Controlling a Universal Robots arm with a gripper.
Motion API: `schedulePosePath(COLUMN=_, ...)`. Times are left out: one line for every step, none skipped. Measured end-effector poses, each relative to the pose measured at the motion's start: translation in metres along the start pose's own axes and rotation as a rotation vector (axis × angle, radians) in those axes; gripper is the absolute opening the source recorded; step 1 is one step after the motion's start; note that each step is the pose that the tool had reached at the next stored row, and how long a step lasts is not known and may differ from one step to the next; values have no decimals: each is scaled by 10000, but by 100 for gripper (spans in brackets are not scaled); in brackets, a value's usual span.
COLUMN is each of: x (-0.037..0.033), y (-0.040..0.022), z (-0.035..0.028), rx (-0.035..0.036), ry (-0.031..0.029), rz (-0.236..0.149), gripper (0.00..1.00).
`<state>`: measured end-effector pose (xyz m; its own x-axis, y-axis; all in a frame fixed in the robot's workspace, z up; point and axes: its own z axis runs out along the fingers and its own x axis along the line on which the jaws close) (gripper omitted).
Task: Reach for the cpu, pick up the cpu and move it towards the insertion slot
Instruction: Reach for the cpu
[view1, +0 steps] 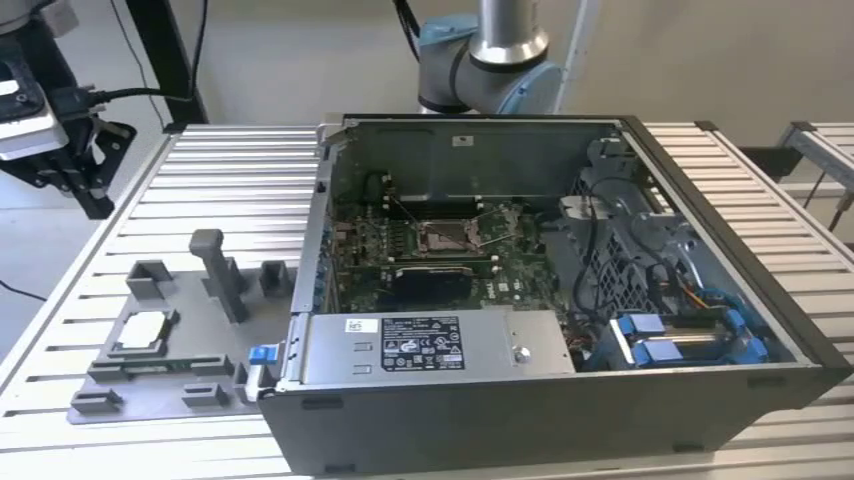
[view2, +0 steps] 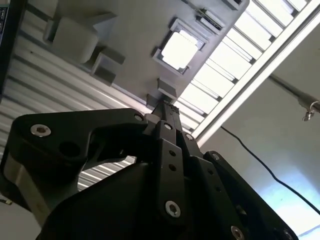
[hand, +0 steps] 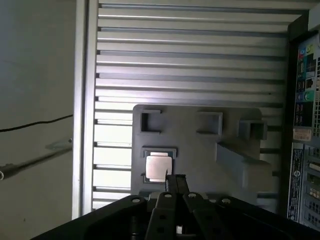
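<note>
Hanging clear of the grey plastic fixture plate, our black gripper looks closed and empty — the small silver-beige square cpu lies in its locating recess, squared for pickup.

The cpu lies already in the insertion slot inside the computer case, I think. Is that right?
No. The cpu lies in a recess of the grey fixture plate, outside the computer case, as the first wrist view shows.
</note>
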<state>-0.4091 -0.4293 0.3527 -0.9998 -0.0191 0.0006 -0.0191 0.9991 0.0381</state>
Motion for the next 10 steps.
schedulePosePath(x=15, y=-16, z=5, rx=-1, ry=-1, rz=-1, gripper=0)
schedulePosePath(x=26, y=-32, z=11, rx=-1, ry=-1, rz=0, gripper=0)
schedulePosePath(x=36, y=-47, z=17, rx=-1, ry=-2, rz=0, gripper=0)
schedulePosePath(x=42, y=-58, z=22, rx=-1, ry=-1, rz=-1, gripper=0)
schedulePosePath(x=45, y=-67, z=27, rx=-2, ry=-2, rz=0, gripper=0)
schedulePosePath(x=46, y=-69, z=28, rx=-1, ry=-2, rz=0, gripper=0)
schedulePosePath(x=46, y=-69, z=27, rx=-1, ry=-1, rz=1, gripper=0)
schedulePosePath(x=46, y=-69, z=27, rx=-1, ry=-1, rz=2, gripper=0)
schedulePosePath(x=46, y=-71, z=27, rx=0, ry=-1, rz=1, gripper=0)
schedulePosePath(x=46, y=-72, z=28, rx=-1, ry=-1, rz=0, gripper=0)
